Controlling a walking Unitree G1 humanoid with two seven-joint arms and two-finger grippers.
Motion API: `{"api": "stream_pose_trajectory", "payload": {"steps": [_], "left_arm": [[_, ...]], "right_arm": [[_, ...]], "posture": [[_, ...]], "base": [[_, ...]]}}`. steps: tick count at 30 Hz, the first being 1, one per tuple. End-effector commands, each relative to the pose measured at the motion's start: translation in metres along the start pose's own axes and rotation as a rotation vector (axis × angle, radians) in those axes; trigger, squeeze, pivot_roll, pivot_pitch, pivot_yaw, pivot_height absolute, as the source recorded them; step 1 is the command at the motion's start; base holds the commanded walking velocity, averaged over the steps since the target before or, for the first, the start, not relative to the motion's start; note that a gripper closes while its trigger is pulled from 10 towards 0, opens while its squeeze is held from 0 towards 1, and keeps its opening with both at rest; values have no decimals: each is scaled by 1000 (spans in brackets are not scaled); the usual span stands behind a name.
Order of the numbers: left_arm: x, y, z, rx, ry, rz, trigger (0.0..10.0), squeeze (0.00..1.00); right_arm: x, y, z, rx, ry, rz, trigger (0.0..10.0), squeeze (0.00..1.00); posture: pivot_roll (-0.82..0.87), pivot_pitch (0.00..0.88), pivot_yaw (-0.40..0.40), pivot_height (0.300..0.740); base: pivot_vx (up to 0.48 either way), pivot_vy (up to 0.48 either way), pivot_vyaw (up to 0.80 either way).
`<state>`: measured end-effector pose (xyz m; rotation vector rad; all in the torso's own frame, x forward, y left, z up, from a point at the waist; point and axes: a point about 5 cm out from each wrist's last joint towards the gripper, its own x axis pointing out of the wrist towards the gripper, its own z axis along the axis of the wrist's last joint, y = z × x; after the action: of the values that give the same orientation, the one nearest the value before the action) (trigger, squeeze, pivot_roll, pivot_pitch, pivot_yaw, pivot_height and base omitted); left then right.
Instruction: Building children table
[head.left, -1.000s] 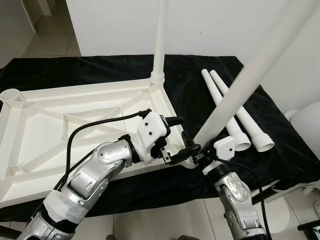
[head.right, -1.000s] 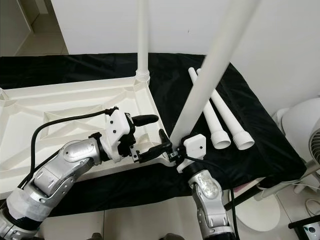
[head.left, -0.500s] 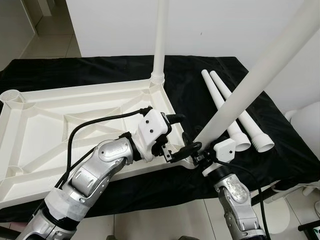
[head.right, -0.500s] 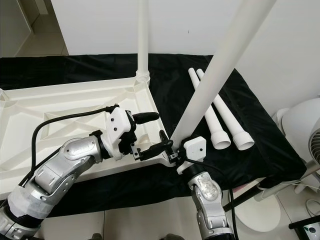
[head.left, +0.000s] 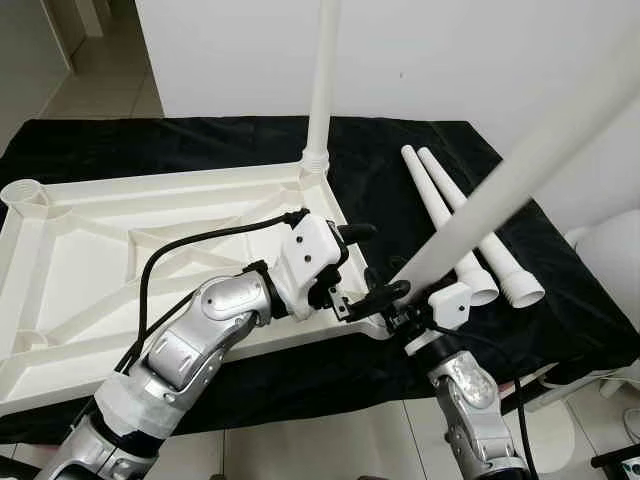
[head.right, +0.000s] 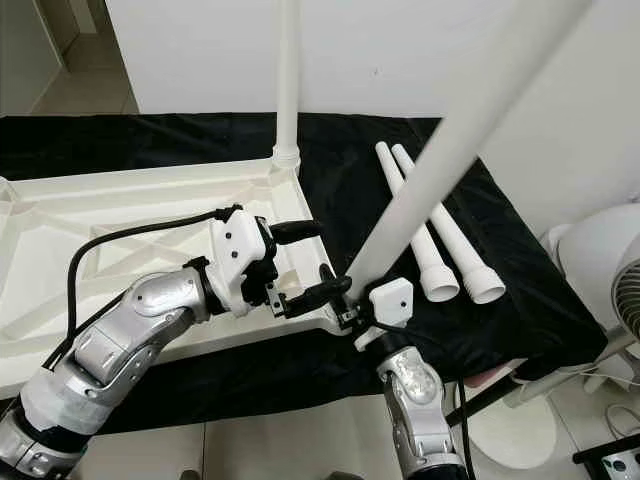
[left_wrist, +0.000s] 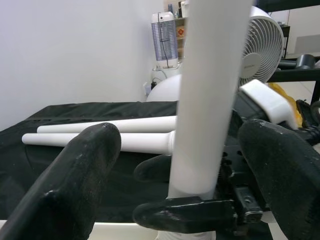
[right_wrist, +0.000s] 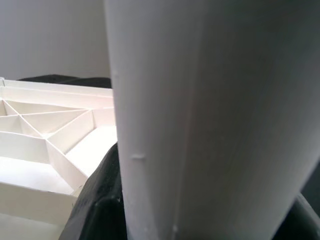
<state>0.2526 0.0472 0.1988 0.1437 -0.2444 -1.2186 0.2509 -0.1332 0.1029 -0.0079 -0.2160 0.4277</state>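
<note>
1. The right gripper (head.left: 392, 300) is clamped around the base of a tilted white table leg (head.left: 500, 195), at the near corner of the upturned tabletop (head.left: 60, 260).
2. The left gripper (head.left: 355, 262) hovers spread wide, straddling that leg without touching it.
3. Two spare legs (head.left: 470, 235) lie on the black cloth at 3 o'clock from the tabletop.
4. Risk: the leg leans toward 1 o'clock, so pushing now could jam it crooked in the socket.

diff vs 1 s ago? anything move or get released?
The leg in the right gripper tipped lower toward the robot's right, its foot staying at the tabletop's near corner. Left gripper stayed put, open around that foot. Unchanged: tabletop, upright leg, two spare legs.
</note>
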Motion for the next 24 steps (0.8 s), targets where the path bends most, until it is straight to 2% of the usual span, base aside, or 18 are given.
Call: {"api": "stream_pose_trajectory", "payload": {"steps": [1, 7, 18, 24], "left_arm": [[0, -3, 0, 8, 9, -85, 10000, 0], [1, -4, 0, 9, 6, -96, 10000, 0], [2, -5, 1, 8, 2, -98, 10000, 0], [2, -5, 2, 8, -1, -99, 10000, 0]], "right_arm": [[-13, -6, -32, 38, 243, -45, 10000, 0], [0, -6, -22, 10, 307, 51, 10000, 0], [0, -3, -21, 17, 350, 84, 10000, 0], [2, -8, -16, 97, 382, 40, 10000, 0]], "posture": [[44, 0, -31, 740], [40, 0, -32, 740], [40, 0, -37, 740], [36, 0, -35, 740]], "base": [[0, 0, 0], [0, 0, 0], [0, 0, 0], [0, 0, 0]]}}
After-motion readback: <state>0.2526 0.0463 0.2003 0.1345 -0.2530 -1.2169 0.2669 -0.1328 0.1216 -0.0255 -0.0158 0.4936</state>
